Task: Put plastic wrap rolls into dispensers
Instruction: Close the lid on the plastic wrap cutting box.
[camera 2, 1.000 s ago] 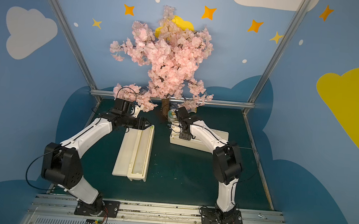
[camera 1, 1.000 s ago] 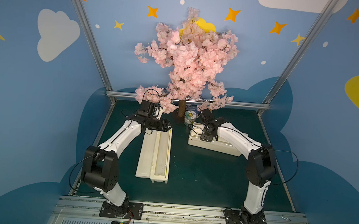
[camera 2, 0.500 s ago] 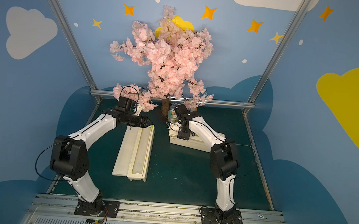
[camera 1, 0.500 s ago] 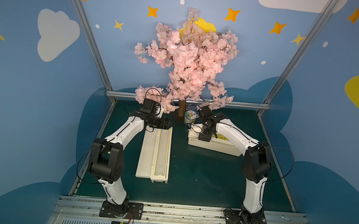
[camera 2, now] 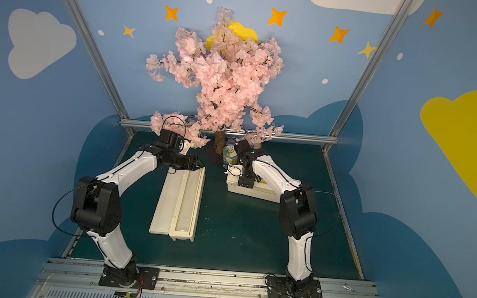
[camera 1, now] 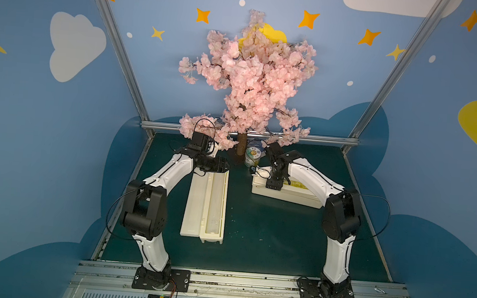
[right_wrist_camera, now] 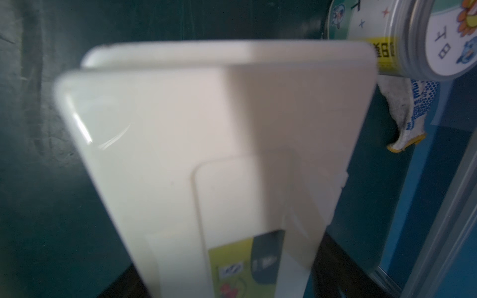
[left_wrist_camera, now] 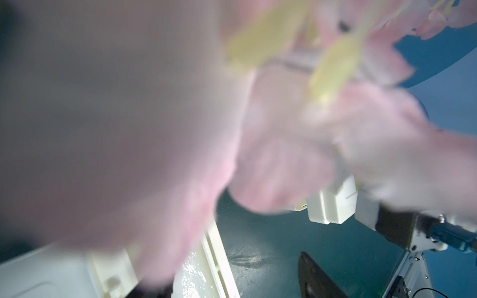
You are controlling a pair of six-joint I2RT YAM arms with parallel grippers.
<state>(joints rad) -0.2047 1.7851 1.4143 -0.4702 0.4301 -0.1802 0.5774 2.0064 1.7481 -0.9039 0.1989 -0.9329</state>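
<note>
An open dispenser (camera 1: 195, 204) (camera 2: 169, 205) lies lengthwise at centre-left, lid flat beside its trough. A plastic wrap roll (camera 1: 216, 206) (camera 2: 187, 207) (left_wrist_camera: 192, 276) lies in the trough. My left gripper (camera 1: 225, 166) (camera 2: 199, 164) (left_wrist_camera: 237, 289) hovers open over its far end, astride the trough's outer wall. A closed dispenser (camera 1: 295, 193) (camera 2: 263, 192) (right_wrist_camera: 206, 129) with a yellow label lies at the back right. My right gripper (camera 1: 274, 187) (camera 2: 245, 184) (right_wrist_camera: 232, 278) points down at its left end, open, one finger on each side. Whether the pads touch it is unclear.
A pink blossom tree (camera 1: 251, 78) (camera 2: 225, 76) stands at the back centre; its blossoms (left_wrist_camera: 129, 116) blur most of the left wrist view. A green-and-white can (camera 1: 252, 155) (right_wrist_camera: 426, 38) stands by the trunk, a dotted work glove (right_wrist_camera: 410, 111) beside it.
My left gripper has crept a little to the right at the far end of the open dispenser, and that arm's elbow has lifted. The right gripper has stayed over the closed dispenser. Neither gripper's opening has changed.
</note>
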